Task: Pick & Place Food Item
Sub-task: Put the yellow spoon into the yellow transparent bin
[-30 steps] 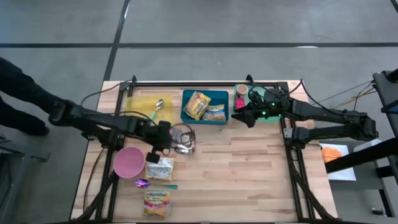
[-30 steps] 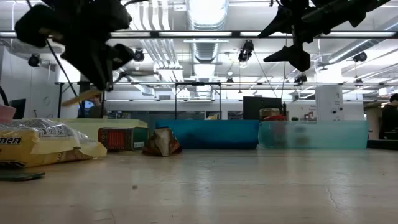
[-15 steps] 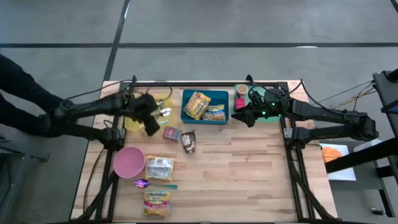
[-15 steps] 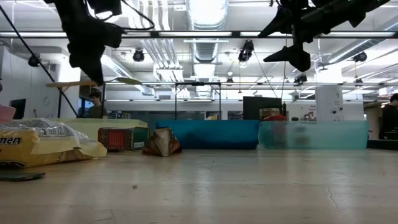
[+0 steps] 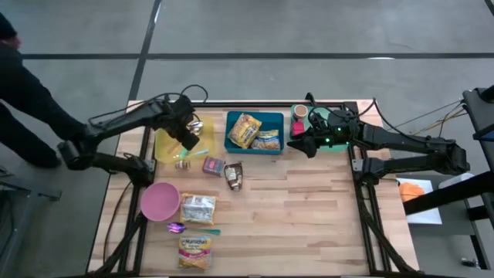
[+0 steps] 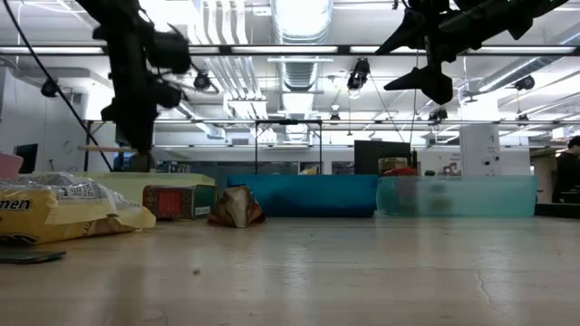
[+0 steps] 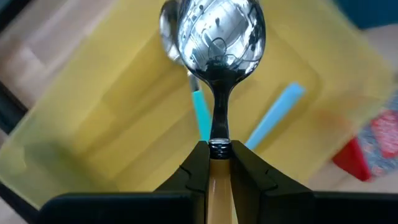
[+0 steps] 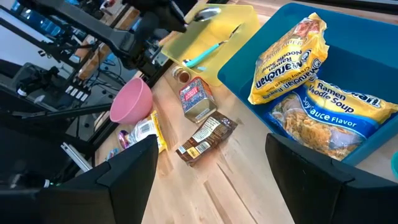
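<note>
Spoon point(image 7: 219, 43), shiny metal bowl, tan handle, clamped about level

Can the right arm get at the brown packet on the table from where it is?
Probably yes. The right gripper hangs open beside the blue bin, holding nothing, and bare table separates it from the brown packet. The left gripper, holding a spoon, is off over the yellow tray.

My left hand point(image 5: 187, 133) over yellow plastic tray point(image 5: 166, 147); blue plastic bin point(image 5: 235, 144) right of it; pink plastic bowl point(image 5: 160, 201) nearer counter point(image 5: 293, 208) front.
</note>
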`<state>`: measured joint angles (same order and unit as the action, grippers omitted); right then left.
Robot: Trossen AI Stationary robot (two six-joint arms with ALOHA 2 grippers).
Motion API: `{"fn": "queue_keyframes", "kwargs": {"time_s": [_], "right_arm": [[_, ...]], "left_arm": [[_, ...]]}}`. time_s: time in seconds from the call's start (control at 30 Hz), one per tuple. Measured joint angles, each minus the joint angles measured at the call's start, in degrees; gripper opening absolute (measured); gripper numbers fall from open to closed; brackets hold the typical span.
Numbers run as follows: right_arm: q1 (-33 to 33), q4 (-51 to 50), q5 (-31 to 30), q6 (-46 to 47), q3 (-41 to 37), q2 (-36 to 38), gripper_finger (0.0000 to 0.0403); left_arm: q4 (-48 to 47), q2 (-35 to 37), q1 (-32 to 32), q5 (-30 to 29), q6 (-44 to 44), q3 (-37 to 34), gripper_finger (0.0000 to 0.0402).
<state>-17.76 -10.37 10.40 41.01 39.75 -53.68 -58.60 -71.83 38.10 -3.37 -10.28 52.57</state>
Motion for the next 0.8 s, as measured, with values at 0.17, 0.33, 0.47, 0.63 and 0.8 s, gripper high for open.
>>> {"fn": "queue_keyframes", "kwargs": {"time_s": [0.17, 0.33, 0.47, 0.63, 0.8], "right_arm": [[0.02, 0.0, 0.04, 0.66, 0.0, 0.01, 0.0294], [0.02, 0.0, 0.06, 0.66, 0.0, 0.01, 0.0294], [0.02, 0.0, 0.12, 0.9, 0.0, 0.01, 0.0294], [0.02, 0.0, 0.12, 0.88, 0.0, 0.01, 0.0294], [0.02, -0.02, 0.13, 1.01, 0.0, 0.01, 0.0294]], "left_arm": [[6.57, -4.29, 0.65, 1.28, -2.14, -1.89, 0.0037], [12.73, -5.93, 0.99, 1.06, -3.67, -4.46, 0.0037], [13.43, -6.44, 1.54, 0.32, -3.73, -7.04, 0.0037], [15.76, -6.32, 1.5, 0.17, -5.03, -11.07, 0.0037], [17.79, -6.32, 1.52, 0.16, -6.25, -13.61, 0.0037]]}}
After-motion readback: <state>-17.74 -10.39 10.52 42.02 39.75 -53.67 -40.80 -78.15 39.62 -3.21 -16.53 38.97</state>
